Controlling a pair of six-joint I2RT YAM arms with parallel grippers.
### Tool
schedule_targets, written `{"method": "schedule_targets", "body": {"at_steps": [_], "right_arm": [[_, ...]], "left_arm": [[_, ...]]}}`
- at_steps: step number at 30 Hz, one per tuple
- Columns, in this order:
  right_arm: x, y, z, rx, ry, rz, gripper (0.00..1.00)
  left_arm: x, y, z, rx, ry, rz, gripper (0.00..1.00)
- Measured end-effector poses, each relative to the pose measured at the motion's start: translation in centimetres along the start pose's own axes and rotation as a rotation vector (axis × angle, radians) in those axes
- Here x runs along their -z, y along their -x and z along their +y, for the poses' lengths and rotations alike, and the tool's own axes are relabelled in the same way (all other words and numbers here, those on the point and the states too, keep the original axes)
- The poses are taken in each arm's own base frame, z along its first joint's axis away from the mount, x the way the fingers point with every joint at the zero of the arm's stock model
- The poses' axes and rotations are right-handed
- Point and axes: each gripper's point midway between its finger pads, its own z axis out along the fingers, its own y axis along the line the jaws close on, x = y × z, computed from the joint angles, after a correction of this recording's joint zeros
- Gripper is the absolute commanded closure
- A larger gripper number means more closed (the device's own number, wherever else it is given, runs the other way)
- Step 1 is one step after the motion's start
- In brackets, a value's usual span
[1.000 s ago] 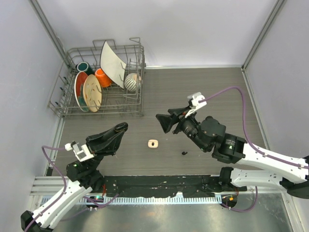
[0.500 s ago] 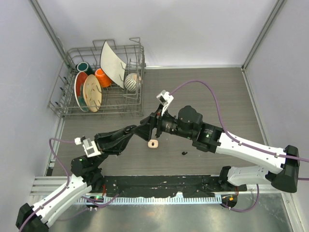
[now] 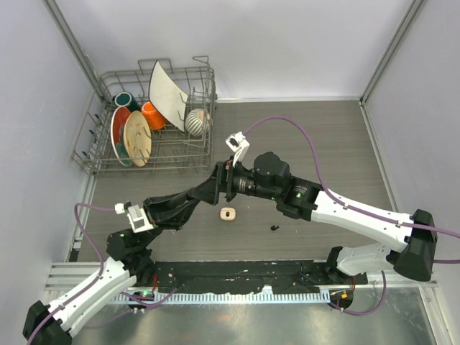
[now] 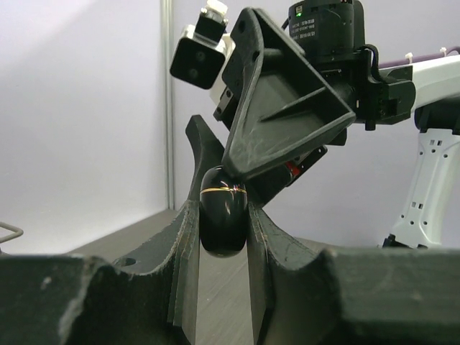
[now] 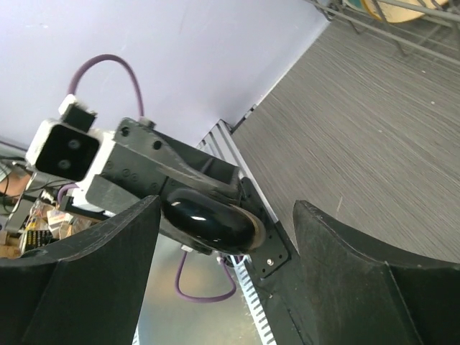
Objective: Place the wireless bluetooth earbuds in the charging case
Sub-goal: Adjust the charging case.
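Left gripper [image 4: 223, 241] pinching glossy black oval charging case [image 5: 208, 219]; right gripper [image 3: 218, 185] gaping wide, flanking it; off-centre closing risking dislodging case.

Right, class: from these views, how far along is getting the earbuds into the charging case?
Done: the black case is off the table, clamped in the left end effector. In hand: the open right end effector brackets it. Left: a black earbud and a cream item lie on the table; no earbud shows as seated.
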Motion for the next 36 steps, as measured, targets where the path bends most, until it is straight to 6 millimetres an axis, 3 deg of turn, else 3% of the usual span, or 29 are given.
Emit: {"method": "schedule_targets", "body": {"at_steps": [11,22,32,36], "right_arm": [[-1.1,0.9,0.2,-0.016,-0.105,0.039,0.21],[-1.2,-1.1,-2.0,-0.001,-0.298,0.115,0.23],[-1.1,-1.3,-1.9,0.039,-0.355,0.118,0.64],[-0.9,-1.2,-1.7,0.056,-0.370,0.110,0.73]], "left_arm": [[-0.4,-0.1,0.5,-0.057,0.011,0.048,1.00],[-0.3,-1.4,1.3,-0.083,0.041,0.108,1.00],[-0.4,-1.6,1.5,-0.095,0.050,0.124,0.99],[-0.5,-1.6,1.5,-0.090,0.050,0.135,0.96]]}}
